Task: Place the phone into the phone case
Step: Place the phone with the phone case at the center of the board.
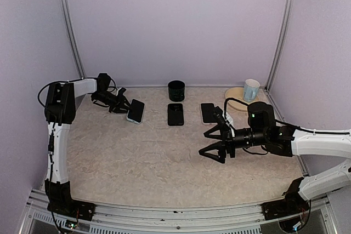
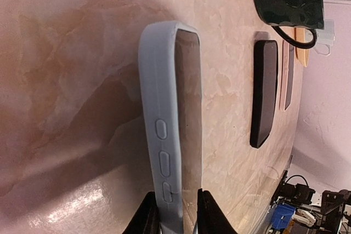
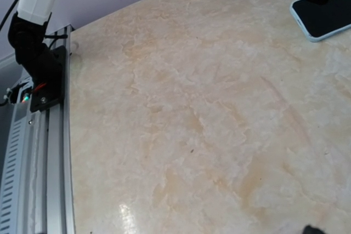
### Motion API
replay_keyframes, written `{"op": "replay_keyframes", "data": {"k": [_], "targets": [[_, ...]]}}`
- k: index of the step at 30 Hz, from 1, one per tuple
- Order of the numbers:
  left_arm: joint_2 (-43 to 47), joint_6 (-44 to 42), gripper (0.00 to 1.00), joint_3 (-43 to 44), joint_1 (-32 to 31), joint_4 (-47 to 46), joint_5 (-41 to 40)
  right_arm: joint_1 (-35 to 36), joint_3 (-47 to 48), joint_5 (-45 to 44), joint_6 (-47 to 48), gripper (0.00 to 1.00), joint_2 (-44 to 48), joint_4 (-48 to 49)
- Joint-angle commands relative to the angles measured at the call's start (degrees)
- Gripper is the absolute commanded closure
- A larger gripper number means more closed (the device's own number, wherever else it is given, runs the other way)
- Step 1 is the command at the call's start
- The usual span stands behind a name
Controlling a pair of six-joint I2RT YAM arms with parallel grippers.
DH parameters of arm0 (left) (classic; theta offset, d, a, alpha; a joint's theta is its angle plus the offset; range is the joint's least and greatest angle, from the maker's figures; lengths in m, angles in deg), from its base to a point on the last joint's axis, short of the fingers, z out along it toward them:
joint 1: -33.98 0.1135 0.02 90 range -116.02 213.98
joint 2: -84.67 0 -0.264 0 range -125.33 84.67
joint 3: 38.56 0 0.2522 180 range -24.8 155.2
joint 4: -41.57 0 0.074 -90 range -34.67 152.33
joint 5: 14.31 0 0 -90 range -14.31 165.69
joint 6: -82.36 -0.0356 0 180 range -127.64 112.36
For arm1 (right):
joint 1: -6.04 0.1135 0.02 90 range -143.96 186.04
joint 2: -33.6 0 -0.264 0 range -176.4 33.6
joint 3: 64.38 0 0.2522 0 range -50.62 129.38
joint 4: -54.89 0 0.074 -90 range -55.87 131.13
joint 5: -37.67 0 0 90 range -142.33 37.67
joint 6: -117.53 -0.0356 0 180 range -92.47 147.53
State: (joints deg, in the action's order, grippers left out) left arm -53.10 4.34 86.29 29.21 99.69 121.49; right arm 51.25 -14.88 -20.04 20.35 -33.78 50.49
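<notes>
The left claw is straddling the pale blue phone case, grip unclear, the dark-screened phone sitting inside, at the marbled desk rear left. The right claw is hovering wide open, empty.

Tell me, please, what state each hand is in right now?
Left hand: straddles the phone case at its long side; whether it grips cannot be told.
Right hand: open, holding nothing.
</notes>
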Motion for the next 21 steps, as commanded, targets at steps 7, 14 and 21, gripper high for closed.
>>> {"op": "replay_keyframes", "data": {"k": [7,14,21], "targets": [[2.57,-0.05,0.73,-0.94,0.73,-0.85,-2.64,-0.31,-0.68,0.21,-0.69,0.00,-0.12,2.07],[3.01,0.48,0.72,-1.19,1.34,-0.55,-6.72,-0.34,-0.92,-0.28,-0.65,0.00,0.57,1.84],[3.53,0.97,0.68,-1.81,1.35,-0.67,-9.84,-0.31,-0.69,-0.45,-0.82,0.00,0.15,2.12]]}}
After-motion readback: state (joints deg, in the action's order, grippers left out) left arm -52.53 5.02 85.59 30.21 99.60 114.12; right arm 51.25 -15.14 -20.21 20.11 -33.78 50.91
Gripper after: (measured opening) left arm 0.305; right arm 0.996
